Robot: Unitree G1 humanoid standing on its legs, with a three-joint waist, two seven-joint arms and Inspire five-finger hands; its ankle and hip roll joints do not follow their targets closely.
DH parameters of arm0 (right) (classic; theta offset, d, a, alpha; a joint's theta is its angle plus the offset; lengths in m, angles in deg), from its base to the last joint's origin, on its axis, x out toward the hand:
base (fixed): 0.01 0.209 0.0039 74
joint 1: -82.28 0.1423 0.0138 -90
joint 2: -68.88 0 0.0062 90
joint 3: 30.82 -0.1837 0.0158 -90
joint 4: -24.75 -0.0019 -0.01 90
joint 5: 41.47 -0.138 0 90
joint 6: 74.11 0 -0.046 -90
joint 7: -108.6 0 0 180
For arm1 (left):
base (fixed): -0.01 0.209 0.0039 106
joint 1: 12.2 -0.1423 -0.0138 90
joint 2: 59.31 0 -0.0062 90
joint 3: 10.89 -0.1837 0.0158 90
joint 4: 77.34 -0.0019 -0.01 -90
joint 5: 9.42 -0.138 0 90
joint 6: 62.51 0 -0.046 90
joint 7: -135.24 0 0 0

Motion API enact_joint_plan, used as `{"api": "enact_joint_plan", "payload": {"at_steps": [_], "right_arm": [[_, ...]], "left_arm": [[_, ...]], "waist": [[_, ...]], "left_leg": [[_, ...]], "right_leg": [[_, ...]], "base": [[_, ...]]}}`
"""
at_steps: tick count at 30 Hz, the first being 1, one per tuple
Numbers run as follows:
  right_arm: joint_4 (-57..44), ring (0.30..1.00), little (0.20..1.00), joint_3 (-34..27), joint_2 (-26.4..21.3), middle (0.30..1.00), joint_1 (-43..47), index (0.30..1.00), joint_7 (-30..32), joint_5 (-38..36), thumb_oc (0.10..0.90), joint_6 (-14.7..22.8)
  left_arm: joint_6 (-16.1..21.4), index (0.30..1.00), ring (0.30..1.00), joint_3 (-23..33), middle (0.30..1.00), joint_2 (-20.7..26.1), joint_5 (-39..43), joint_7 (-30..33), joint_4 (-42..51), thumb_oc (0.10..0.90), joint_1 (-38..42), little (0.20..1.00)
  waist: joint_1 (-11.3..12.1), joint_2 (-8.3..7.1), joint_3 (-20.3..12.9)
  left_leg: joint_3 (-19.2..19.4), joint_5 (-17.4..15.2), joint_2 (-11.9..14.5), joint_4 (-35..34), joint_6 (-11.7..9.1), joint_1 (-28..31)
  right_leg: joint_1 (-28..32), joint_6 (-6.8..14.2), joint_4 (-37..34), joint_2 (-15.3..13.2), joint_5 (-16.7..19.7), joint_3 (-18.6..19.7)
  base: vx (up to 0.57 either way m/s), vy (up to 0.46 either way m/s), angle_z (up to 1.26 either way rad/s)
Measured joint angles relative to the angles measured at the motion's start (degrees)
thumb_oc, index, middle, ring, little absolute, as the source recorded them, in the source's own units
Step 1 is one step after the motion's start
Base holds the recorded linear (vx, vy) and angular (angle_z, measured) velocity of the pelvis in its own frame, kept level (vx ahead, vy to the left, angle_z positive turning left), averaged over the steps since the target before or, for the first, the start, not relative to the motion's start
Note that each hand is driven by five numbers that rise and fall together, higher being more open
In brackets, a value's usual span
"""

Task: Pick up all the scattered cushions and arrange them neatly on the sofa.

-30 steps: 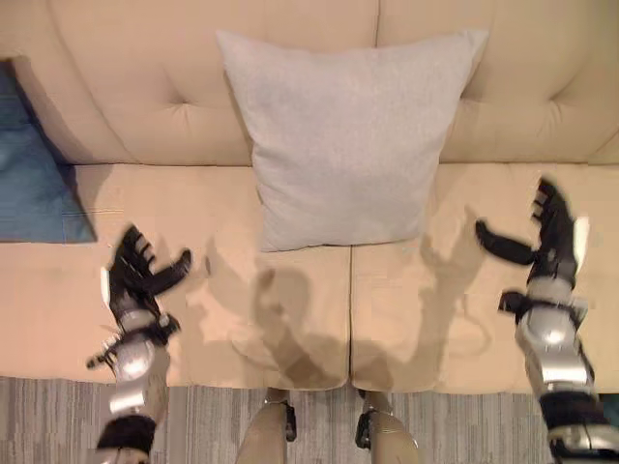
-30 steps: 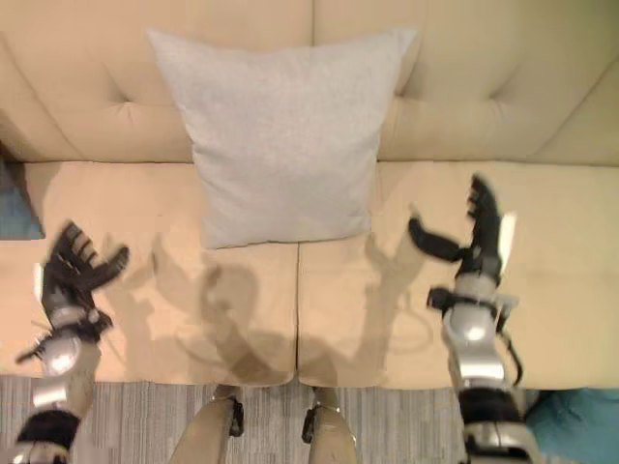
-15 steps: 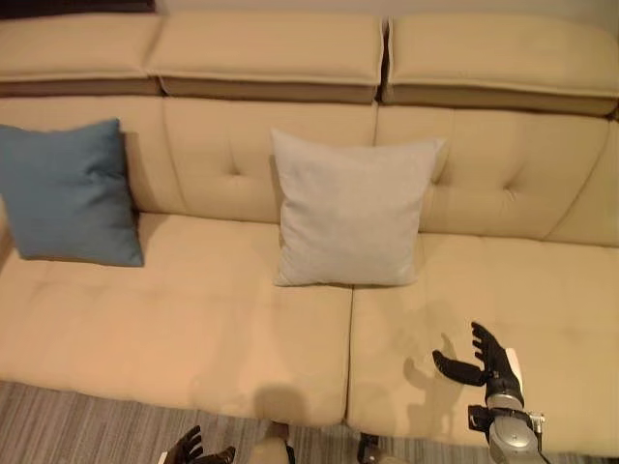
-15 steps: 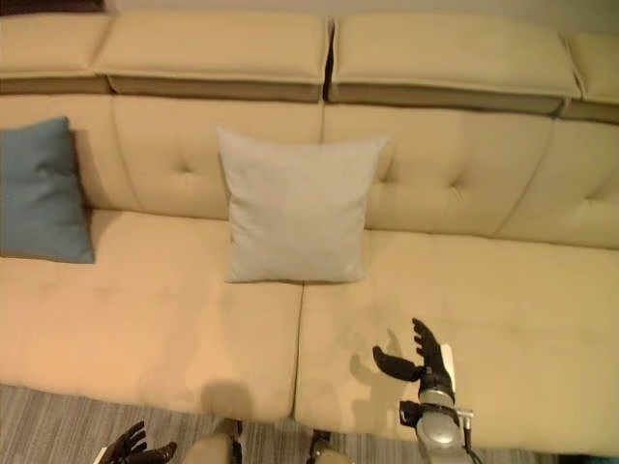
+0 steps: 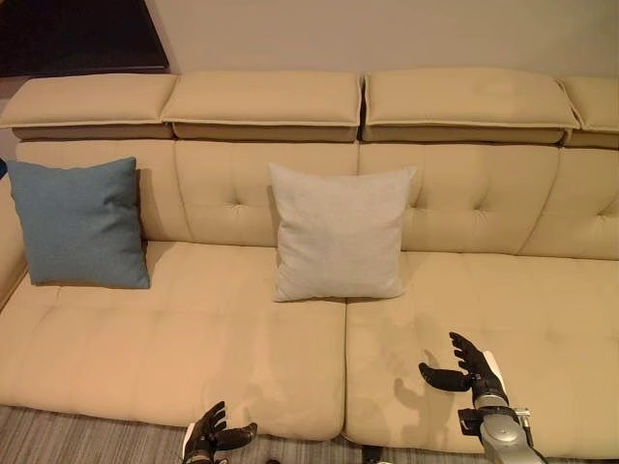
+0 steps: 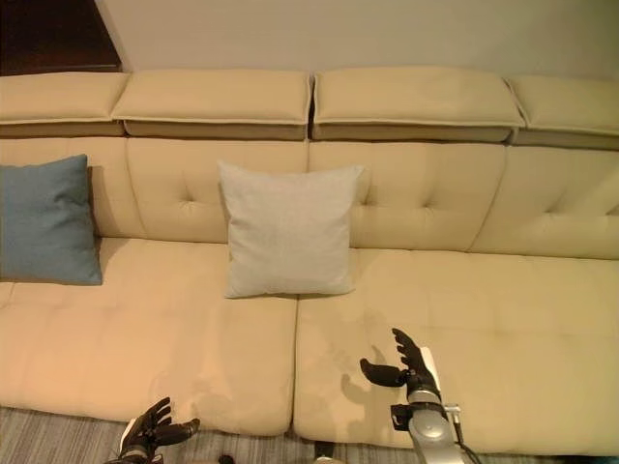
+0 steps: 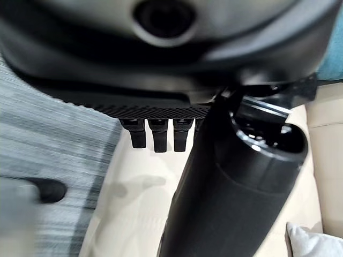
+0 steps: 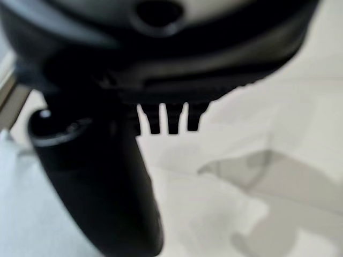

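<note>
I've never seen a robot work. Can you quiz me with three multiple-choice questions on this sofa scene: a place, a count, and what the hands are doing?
1. Where is the grey cushion?
A. mid-sofa, against the backrest
B. on the floor
C. in a hand

2. How many cushions stand on the sofa?
A. one
B. two
C. four

3. What do the hands hold?
A. a cushion each
B. one cushion between them
C. nothing

Answers: 1 A, it leans on the back. 2 B, grey plus the blue cushion. 3 C, the left hand and right hand are spread and empty.

A home living room is showing here: a long beige tufted sofa (image 5: pixel 242 338) is standing against a plain wall (image 5: pixel 387 34) on grey carpet (image 5: pixel 58 440).
</note>
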Motion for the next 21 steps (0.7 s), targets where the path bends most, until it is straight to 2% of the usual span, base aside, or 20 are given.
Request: {"api": "enact_joint_plan", "payload": {"at_steps": [1, 2, 3, 5, 6, 8, 9, 10, 11, 12, 13, 16, 17, 18, 19, 21], "right_arm": [[1.2, 0.9, 0.9, 0.0, 0.5, 0.9, 0.1, 0.9, 0.0, 0.4, 0.8, 0.1], [3.6, 0.9, 0.9, 0.1, 0.9, 0.9, 0.7, 0.9, 0.0, 1.2, 0.8, -0.1], [4.1, 0.9, 0.9, 0.1, 1.3, 0.9, 0.6, 0.9, 0.0, 1.7, 0.8, -0.5], [5.1, 0.9, 0.9, 0.4, 3.2, 0.9, 0.0, 0.9, -0.1, 2.5, 0.8, -1.0], [5.3, 0.9, 0.9, 0.8, 4.0, 0.9, 0.0, 0.9, -0.1, 2.5, 0.8, -1.1], [5.7, 0.9, 0.9, 1.8, 4.3, 0.9, 0.3, 0.9, -0.1, 2.5, 0.8, -1.2], [6.9, 0.9, 0.9, 2.2, 4.3, 0.9, 0.3, 0.9, -0.1, 2.6, 0.8, -1.2], [8.2, 0.9, 0.9, 2.6, 4.3, 0.9, 0.3, 0.9, -0.2, 2.6, 0.8, -1.7], [8.6, 0.9, 0.9, 2.8, 4.3, 0.9, 0.3, 0.9, -0.2, 2.6, 0.8, -2.2], [9.1, 0.9, 0.9, 3.5, 4.3, 0.9, 0.4, 0.9, -0.3, 2.6, 0.8, -2.1], [9.0, 0.9, 0.9, 3.5, 4.3, 0.9, 0.5, 0.9, -0.3, 2.6, 0.8, -2.0], [8.9, 0.9, 0.9, 3.6, 4.3, 0.9, 2.1, 0.9, -0.3, 2.6, 0.8, -1.8], [8.8, 0.9, 0.9, 3.7, 4.4, 0.9, 3.0, 0.9, -0.3, 2.6, 0.8, -1.6], [8.9, 0.9, 0.9, 3.9, 4.6, 0.9, 3.2, 0.9, -0.3, 2.6, 0.8, -1.6], [9.6, 0.9, 0.9, 3.7, 4.4, 0.9, 3.7, 0.9, -0.2, 2.6, 0.8, -1.7], [9.6, 0.9, 0.9, 3.7, 4.4, 0.9, 2.9, 0.9, -0.1, 2.6, 0.8, -1.8]], "left_arm": [[0.0, 0.9, 0.9, -0.8, 0.9, 0.4, 0.0, 0.0, 0.1, 0.8, 0.4, 0.9], [0.0, 0.9, 0.9, -1.6, 0.9, 0.7, -0.4, 0.0, -0.3, 0.8, 0.8, 0.9], [0.0, 0.9, 0.9, -1.7, 0.9, 0.8, -1.0, 0.1, -0.5, 0.8, 0.8, 0.9], [0.0, 0.9, 0.9, -1.6, 0.9, 2.0, -1.6, 0.3, -2.1, 0.8, 0.6, 0.9], [-0.1, 0.9, 0.9, -1.4, 0.9, 2.7, -2.1, 0.4, -3.1, 0.8, 0.4, 0.9], [-0.4, 0.9, 0.9, -1.4, 0.9, 3.4, -2.3, 1.3, -4.6, 0.8, 0.9, 0.9], [-0.4, 0.9, 0.9, -1.3, 0.9, 3.6, -2.6, 1.5, -4.9, 0.8, 1.1, 0.9], [-0.3, 0.9, 0.9, -1.2, 0.9, 3.7, -2.8, 1.6, -4.8, 0.8, 1.1, 0.9], [-0.3, 0.9, 0.9, -0.6, 0.9, 3.7, -3.3, 1.6, -4.7, 0.8, 0.8, 0.9], [-0.3, 0.9, 0.9, 0.4, 0.9, 3.9, -3.4, 1.6, -4.9, 0.8, -0.3, 0.9], [-0.4, 0.9, 0.9, 0.7, 0.9, 4.0, -3.5, 1.6, -5.1, 0.8, -0.6, 0.9], [-0.8, 0.9, 0.9, 1.0, 0.9, 4.4, -3.8, 1.5, -6.6, 0.8, -2.6, 0.9], [-1.1, 0.9, 0.9, 1.1, 0.9, 4.4, -3.8, 1.6, -6.8, 0.8, -3.0, 0.9], [-1.5, 0.9, 0.9, 1.1, 0.9, 4.5, -3.8, 1.6, -6.9, 0.8, -3.4, 0.9], [-2.2, 0.9, 0.9, 1.0, 0.9, 3.6, -3.8, 1.6, -7.3, 0.8, -3.4, 0.9], [-2.2, 0.9, 0.9, 0.3, 0.9, 2.8, -3.7, 1.5, -6.8, 0.8, -4.0, 0.9]], "waist": [[0.0, -0.97, -0.1], [0.1, -2.08, 0.2], [0.2, -2.45, 0.4], [0.3, -3.07, 0.7], [0.4, -3.23, 1.0], [0.7, -2.37, 2.3], [0.9, -1.59, 2.9], [1.7, -0.64, 3.5], [2.8, 0.24, 4.0], [3.8, 0.52, 4.0], [4.3, 0.43, 4.0], [5.2, -0.86, 2.9], [7.0, -1.64, 2.4], [7.8, -2.64, 1.8], [7.6, -1.36, 1.6], [7.8, -0.49, 0.8]], "left_leg": [[0.1, 0.8, -2.0, -0.6, 1.0, -0.3], [0.7, 1.5, -5.0, -0.7, 2.1, -0.5], [1.1, 1.7, -6.0, -0.8, 2.5, -0.4], [1.9, 2.0, -8.0, -0.5, 3.6, -0.8], [2.9, 2.1, -8.5, 0.3, 4.4, -1.5], [3.6, 2.4, -8.4, 1.8, 6.0, -3.2], [3.8, 2.8, -7.7, 1.8, 7.9, -3.4], [3.6, 3.2, -6.2, 1.8, 8.7, -3.3], [3.7, 3.5, -4.6, 1.6, 8.5, -2.9], [3.9, 4.2, -3.1, 1.2, 8.4, -2.9], [3.8, 4.4, -2.5, 1.0, 8.3, -3.1], [5.2, 6.5, -1.3, -1.1, 7.4, -4.5], [6.4, 7.7, -0.4, -2.4, 5.9, -5.0], [7.0, 8.7, -0.3, -3.4, 4.4, -5.2], [5.8, 9.9, 1.0, -4.0, 3.1, -5.3], [5.1, 10.7, 3.1, -4.0, 2.0, -5.2]], "right_leg": [[-1.4, 0.7, 1.1, -2.1, 0.4, 0.8], [-2.4, 2.6, 2.0, -5.2, 1.5, 1.8], [-2.7, 3.7, 2.1, -6.5, 1.8, 1.9], [-3.9, 4.1, 3.0, -7.8, 2.5, 2.0], [-4.9, 4.9, 3.2, -8.3, 5.1, 2.7], [-6.6, 5.2, 4.1, -8.1, 8.4, 5.3], [-6.7, 6.6, 6.6, -7.1, 5.8, 6.4], [-7.1, 6.7, 12.7, -5.4, -0.2, 6.3], [-7.1, 5.5, 18.6, -3.2, -4.9, 5.9], [-6.0, 5.4, 24.7, -0.6, -10.6, 5.6], [-5.7, 5.3, 26.9, 0.7, -13.5, 6.1], [-2.6, 4.6, 25.8, 2.0, -19.2, 5.5], [-0.6, 4.1, 22.0, 2.1, -20.1, 2.7], [1.8, 2.8, 15.9, 2.2, -20.0, 2.2], [3.5, 0.9, 12.3, 4.6, -17.8, 1.8], [4.6, -0.7, 9.9, 7.2, -16.9, 1.6]], "base": [[-0.25, 0.202, -0.03], [-0.24, 0.183, -0.05], [-0.29, 0.165, -0.08], [-0.32, 0.107, -0.17], [-0.31, 0.071, -0.3], [-0.28, 0.061, -0.12], [-0.21, 0.039, 0.11], [-0.15, 0.012, 0.02], [-0.16, -0.01, -0.16], [-0.14, -0.048, -0.21], [-0.15, -0.089, -0.23], [-0.13, -0.148, -0.25], [-0.07, -0.201, -0.59], [-0.03, -0.188, -0.48], [-0.04, -0.205, -0.07], [-0.04, -0.166, 0.02]]}}
